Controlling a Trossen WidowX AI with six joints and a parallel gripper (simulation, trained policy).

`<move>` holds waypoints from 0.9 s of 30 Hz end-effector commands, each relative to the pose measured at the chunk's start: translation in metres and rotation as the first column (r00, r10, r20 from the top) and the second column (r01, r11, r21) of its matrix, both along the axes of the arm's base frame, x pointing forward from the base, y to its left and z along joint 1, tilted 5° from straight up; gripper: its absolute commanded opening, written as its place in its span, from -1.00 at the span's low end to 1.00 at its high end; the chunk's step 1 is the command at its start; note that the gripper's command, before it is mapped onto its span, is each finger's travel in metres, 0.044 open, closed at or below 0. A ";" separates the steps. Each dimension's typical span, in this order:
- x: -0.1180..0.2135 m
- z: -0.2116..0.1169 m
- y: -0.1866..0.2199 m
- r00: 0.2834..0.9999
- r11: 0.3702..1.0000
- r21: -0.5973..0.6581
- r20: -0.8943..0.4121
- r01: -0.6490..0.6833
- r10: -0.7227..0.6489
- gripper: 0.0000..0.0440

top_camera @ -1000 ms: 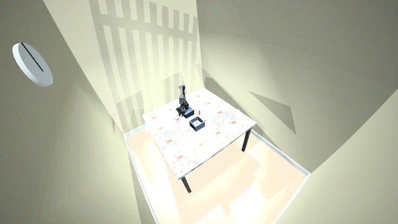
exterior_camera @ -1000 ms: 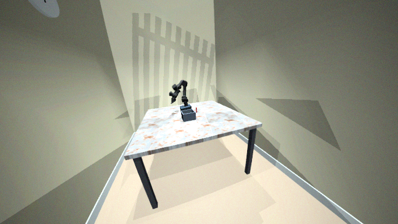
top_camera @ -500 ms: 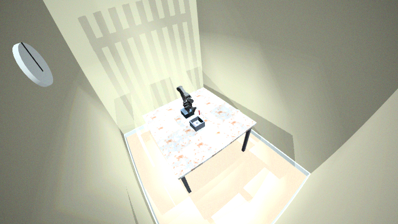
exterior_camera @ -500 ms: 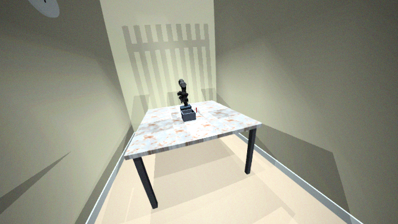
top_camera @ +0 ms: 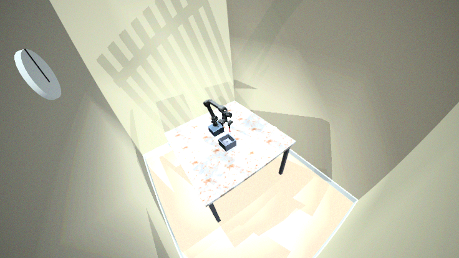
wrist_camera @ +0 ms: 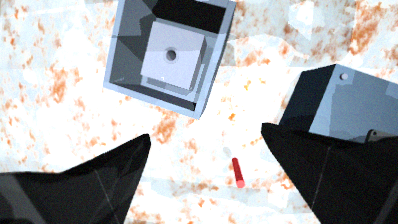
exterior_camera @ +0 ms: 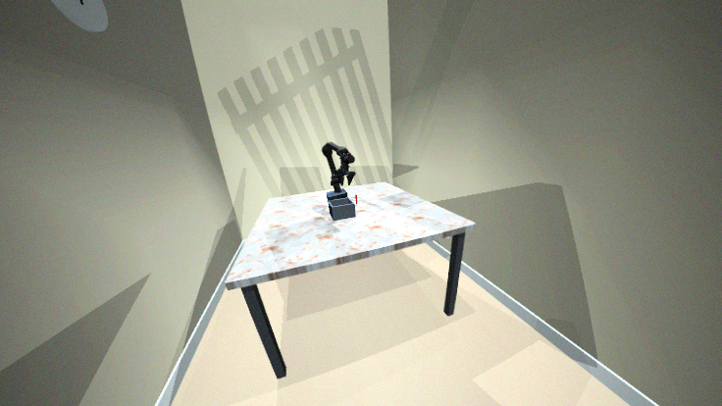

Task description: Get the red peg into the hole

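Above the table (top_camera: pixel 244 160) (exterior_camera: pixel 313 242) (wrist_camera: pixel 50 115), reaches downward with the black arm (top_camera: pixel 210 110) (exterior_camera: pixel 331 161) bent and the fingers (top_camera: pixel 230 123) (exterior_camera: pixel 350 177) released, set wide apart with nothing between. Shows the red peg (top_camera: pixel 229 129) (exterior_camera: pixel 355 199) (wrist_camera: pixel 238 172) upright on the table, outside the open box (top_camera: pixel 231 145) (exterior_camera: pixel 342 210) (wrist_camera: pixel 150 101) and below fingertip level. In the wrist view, places the peg across the gap between both fingertips, closer to the one beside the blue base block (top_camera: pixel 219 131) (exterior_camera: pixel 331 195) (wrist_camera: pixel 345 110). Inside the box, exposes the pale plate (wrist_camera: pixel 175 75) with a round, unfilled hole (wrist_camera: pixel 171 55).

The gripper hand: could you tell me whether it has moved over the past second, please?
Yes; in the exterior view, the hand has swung from left of the blue base to its right.
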State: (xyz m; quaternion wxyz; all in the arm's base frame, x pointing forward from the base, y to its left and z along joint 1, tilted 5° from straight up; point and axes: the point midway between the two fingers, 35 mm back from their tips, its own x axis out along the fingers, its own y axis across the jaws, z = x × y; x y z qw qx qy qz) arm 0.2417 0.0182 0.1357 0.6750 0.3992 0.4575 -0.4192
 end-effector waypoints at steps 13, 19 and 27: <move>-0.039 -0.037 0.048 0.965 1.000 -0.002 -0.264 0.002 -0.003 0.99; -0.042 -0.055 0.056 0.951 1.000 -0.010 -0.309 0.006 -0.008 1.00; -0.043 -0.087 0.065 0.943 1.000 -0.006 -0.331 0.005 -0.006 1.00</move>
